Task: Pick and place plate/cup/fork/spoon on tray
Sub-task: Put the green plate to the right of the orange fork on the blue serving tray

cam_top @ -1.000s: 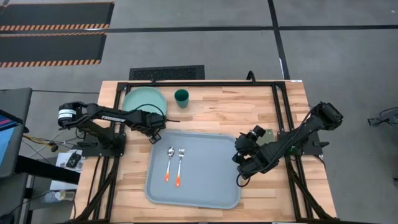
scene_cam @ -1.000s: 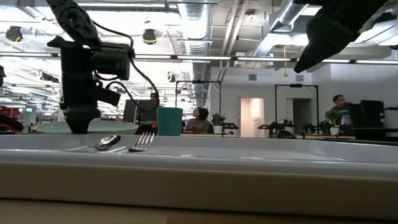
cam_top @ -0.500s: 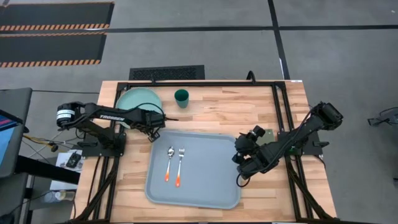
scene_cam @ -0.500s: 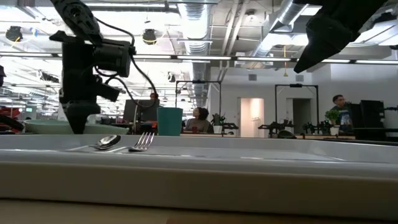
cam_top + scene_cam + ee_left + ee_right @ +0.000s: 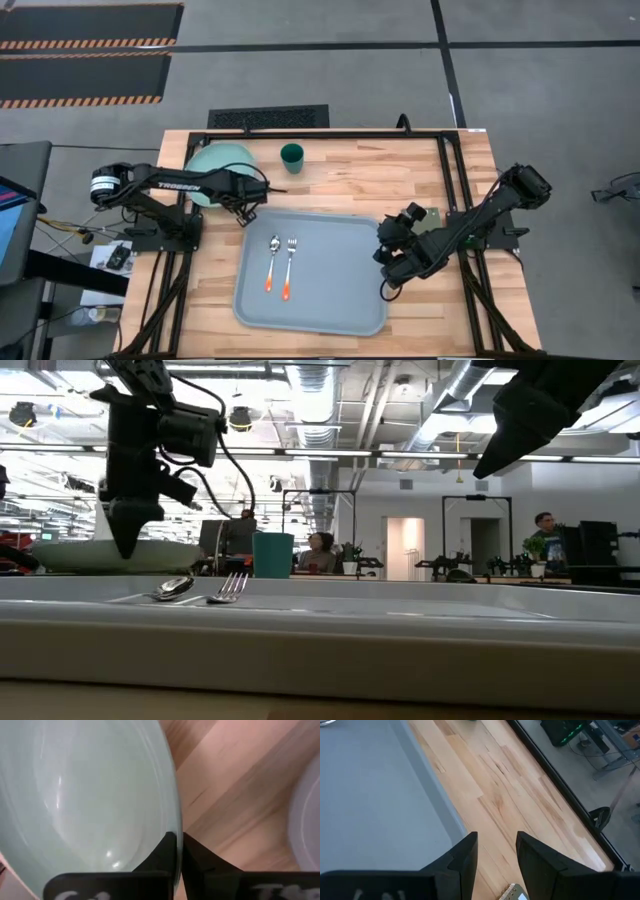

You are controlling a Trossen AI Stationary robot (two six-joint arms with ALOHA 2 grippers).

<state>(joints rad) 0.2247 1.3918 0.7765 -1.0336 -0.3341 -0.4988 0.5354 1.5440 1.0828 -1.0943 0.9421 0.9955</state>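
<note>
Tabletop: one cup, left jaws clamping one plate, right jaws apart.

Plate partly hidden under left arm; cup fully in view from above.

High: straight down over the counter
Low: counter level, facing the room
Wrists: close, looking past own fingers
Shared: tray, seen high and low

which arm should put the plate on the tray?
Left. The left gripper is already shut on the plate rim, beside the tray. The right gripper is open over the tray's right edge, far from the plate.
</note>
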